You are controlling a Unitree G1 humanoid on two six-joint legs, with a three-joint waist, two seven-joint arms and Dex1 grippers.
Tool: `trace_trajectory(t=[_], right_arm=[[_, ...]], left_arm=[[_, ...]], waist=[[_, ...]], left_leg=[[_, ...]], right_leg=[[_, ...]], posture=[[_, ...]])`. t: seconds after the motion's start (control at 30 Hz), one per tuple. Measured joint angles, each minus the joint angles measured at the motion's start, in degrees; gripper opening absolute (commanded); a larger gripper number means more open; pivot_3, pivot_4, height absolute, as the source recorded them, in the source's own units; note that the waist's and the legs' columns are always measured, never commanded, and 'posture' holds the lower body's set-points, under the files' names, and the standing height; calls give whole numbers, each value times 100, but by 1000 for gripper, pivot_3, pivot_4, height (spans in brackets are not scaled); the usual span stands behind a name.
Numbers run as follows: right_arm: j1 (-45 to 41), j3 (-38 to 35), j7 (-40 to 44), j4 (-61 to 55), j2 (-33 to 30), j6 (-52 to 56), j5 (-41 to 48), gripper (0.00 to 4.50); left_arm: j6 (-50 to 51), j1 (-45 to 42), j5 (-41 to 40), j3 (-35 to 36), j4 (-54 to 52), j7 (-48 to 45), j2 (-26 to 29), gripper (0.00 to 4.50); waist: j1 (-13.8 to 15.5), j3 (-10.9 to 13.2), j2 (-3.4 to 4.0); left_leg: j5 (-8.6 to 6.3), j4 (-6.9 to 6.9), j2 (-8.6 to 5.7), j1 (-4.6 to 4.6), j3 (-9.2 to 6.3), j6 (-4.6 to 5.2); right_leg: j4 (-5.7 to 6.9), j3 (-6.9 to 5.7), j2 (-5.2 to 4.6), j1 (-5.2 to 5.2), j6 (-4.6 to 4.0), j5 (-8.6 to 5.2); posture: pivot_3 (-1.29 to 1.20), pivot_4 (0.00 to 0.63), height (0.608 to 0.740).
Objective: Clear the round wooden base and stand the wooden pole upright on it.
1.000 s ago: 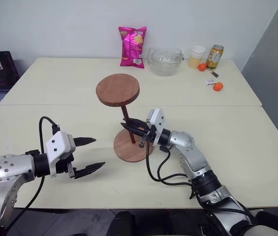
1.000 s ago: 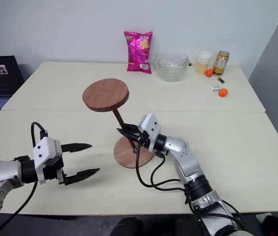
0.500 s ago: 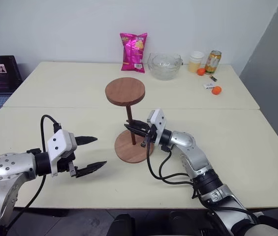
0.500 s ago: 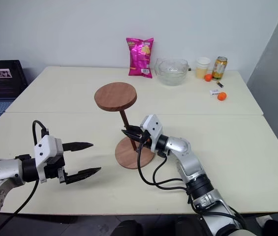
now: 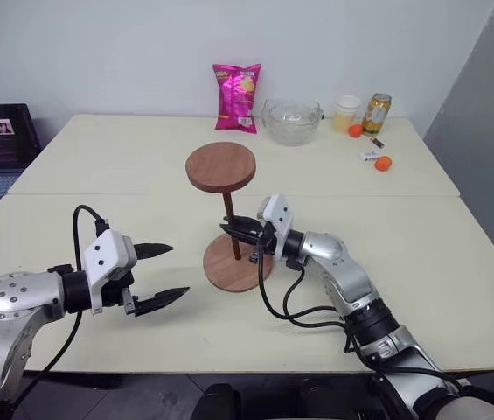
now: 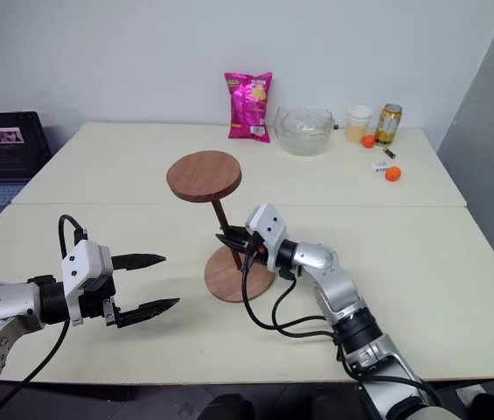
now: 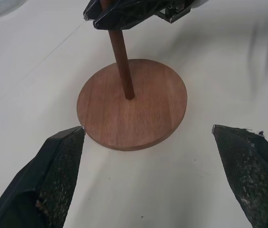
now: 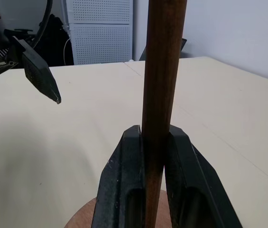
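1. Already the round wooden base (image 5: pixel 236 263) lies flat on the cream table (image 5: pixel 456 262) with nothing on it but the wooden pole (image 5: pixel 230 223), so the clearing looks done.
2. The pole stands nearly upright with its lower end at the middle of the base, where the left wrist view shows it meeting the wood; its fixed disc (image 5: pixel 221 167) is at the top. Whether the tip is fully seated in the centre hole I cannot tell.
3. What seems left, by my reading: check that the pole is plumb and seated, let go, and draw the arm away without knocking it.
4. The right gripper (image 5: pixel 241 231) reaches in level from the right, and its jaws are clamped on the pole's shaft low down, a little above the base. The right wrist view shows the shaft squeezed between both black fingers (image 8: pixel 124 185).
5. The left gripper (image 5: pixel 161 276) hovers over the table to the left of the base, apart from it and touching nothing. Its jaws stand wide apart and empty, pointing towards the base.
6. Far back on the table, well apart from the work, are a pink snack bag (image 5: pixel 236 85), a glass bowl (image 5: pixel 292 120), a cup (image 5: pixel 346 112), a can (image 5: pixel 376 112) and two small orange fruits (image 5: pixel 384 162).
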Motion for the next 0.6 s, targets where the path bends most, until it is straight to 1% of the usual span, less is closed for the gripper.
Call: trace_trajectory(t=[0.1, 0.27, 0.6], right_arm=[[-11, 25, -10, -15, -17, 21, 0, 211], [23, 91, -2, -125, -82, -13, -2, 211], [143, 120, -33, -546, -135, 216, -5, 211]], left_arm=[[0, -8, 3, 0, 0, 0, 0, 4500], [-2, -42, 9, -1, 1, -1, 0, 4500], [-23, -64, 59, -44, 22, -5, 0, 4500]], waist=[[6, -2, 1], [7, 1, 5], [7, 14, 12]], left_leg=[[0, -11, 0, 14, -1, 0], [0, -15, 0, 10, 0, 0], [-2, -22, 0, -36, 0, -2]], right_leg=[[0, -1, 0, 9, -11, -8], [-9, -1, 0, 7, -12, -9], [-26, -4, 0, -15, -11, -8]], posture=[[0, 150, 740], [0, 150, 740], [0, 150, 740]])
